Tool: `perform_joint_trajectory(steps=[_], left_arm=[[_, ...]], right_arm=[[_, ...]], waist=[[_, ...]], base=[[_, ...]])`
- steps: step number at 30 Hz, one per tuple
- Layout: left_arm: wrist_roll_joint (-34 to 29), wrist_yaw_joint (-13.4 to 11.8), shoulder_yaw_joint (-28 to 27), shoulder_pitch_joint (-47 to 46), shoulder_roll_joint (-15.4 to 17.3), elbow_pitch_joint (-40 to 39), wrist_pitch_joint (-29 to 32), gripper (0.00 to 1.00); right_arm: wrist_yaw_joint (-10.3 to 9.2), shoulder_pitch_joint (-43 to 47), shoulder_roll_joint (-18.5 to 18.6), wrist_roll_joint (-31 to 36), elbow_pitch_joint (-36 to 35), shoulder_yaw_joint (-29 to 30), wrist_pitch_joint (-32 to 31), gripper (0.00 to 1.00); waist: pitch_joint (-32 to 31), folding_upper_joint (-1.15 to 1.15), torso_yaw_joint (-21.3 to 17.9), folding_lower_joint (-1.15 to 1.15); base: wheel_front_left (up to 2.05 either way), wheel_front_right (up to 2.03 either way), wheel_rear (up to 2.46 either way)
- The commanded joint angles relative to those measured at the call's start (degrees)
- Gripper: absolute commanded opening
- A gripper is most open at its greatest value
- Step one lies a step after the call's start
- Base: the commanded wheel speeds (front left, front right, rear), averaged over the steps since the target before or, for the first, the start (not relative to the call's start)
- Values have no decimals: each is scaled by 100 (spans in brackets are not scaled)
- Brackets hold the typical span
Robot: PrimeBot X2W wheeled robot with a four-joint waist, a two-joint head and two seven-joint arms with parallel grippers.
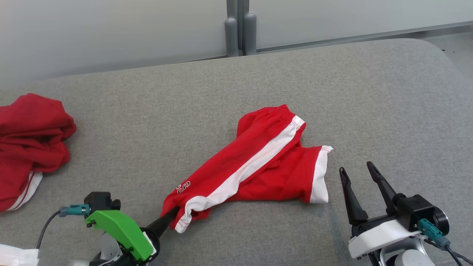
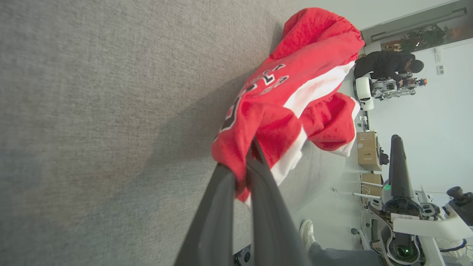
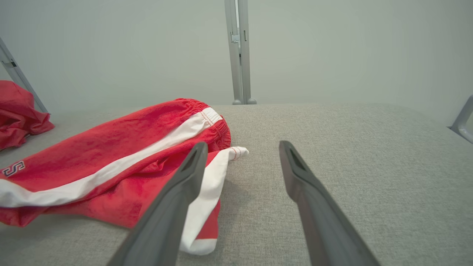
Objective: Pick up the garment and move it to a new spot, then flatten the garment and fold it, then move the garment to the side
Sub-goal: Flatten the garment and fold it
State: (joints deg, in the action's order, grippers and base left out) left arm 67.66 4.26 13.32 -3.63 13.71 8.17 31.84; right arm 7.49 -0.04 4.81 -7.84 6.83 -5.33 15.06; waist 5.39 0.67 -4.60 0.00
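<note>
While the left gripper [image 1: 173, 213] shows in the head view at the lower left with its dark fingers pressed together on the near hem of the garment [image 1: 258, 166], the red shorts with a white side stripe lie stretched across the middle of the grey counter [image 1: 147, 111], waistband toward the far side and one white-hemmed leg folded out to the right. To the right of that leg, apart from the cloth, the right gripper [image 1: 356, 167] holds its two fingers spread with nothing between them. A second red garment [image 1: 33, 140] sits bunched at the counter's left edge, well apart from the shorts, and two grey posts [image 1: 240, 29] rise behind the far edge. From the left wrist view, the left gripper [image 2: 242, 159] is clamped on a fold of the garment [image 2: 295, 74], red cloth and white trim pinched between the fingers, the rest trailing away over the counter [image 2: 92, 111] with dark lettering on it; a person in dark clothes [image 2: 384, 64] bends over equipment far behind, and cardboard boxes [image 2: 367, 149] stand by the wall. From the right wrist view, the right gripper [image 3: 243, 146] is parted wide above the counter [image 3: 351, 147], the garment [image 3: 111, 166] lying to its left with the white hem behind one finger, and the second red garment [image 3: 18, 114] at the far left.
</note>
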Motion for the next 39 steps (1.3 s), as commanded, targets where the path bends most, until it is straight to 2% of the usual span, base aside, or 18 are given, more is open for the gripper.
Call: perform_joint_trajectory(steps=[1,2,12,16,19,24,28,31,39], left_arm=[[33,68,-34,-132,-23,94,-54,78],[56,84,-76,-139,-25,179,-99,100],[-307,232,-50,-111,254,590,-484,100],[-891,212,-92,-31,428,579,-1127,100],[-1266,170,-134,81,416,509,-1686,100],[-1908,-76,-207,229,364,324,-2684,100],[-2374,-446,-317,392,225,274,-3460,100],[-2697,-605,-269,479,166,311,-3911,100],[-3328,-711,-121,702,31,463,-4606,100]], right_arm=[[1,30,33,26,-4,6,17,100],[1,51,32,31,-5,5,17,100],[1,154,38,54,-52,-3,17,100],[1,217,62,50,-94,36,17,100],[1,282,87,55,-150,85,17,100],[1,348,139,76,-242,179,17,100],[1,386,183,107,-344,226,17,100],[1,392,190,116,-422,297,17,100],[1,507,155,169,-515,435,17,100]], waist=[[-7,-67,59,0],[-17,-67,68,0],[-71,-67,73,0],[-117,-67,79,0],[-170,-67,99,0],[-225,-67,178,0],[-231,-67,257,0],[-231,-67,296,0],[-372,-67,364,0]], base=[[0,0,0],[0,0,0],[0,0,0],[0,0,0],[0,0,0],[0,0,0],[0,0,0],[0,0,0],[0,0,0]])
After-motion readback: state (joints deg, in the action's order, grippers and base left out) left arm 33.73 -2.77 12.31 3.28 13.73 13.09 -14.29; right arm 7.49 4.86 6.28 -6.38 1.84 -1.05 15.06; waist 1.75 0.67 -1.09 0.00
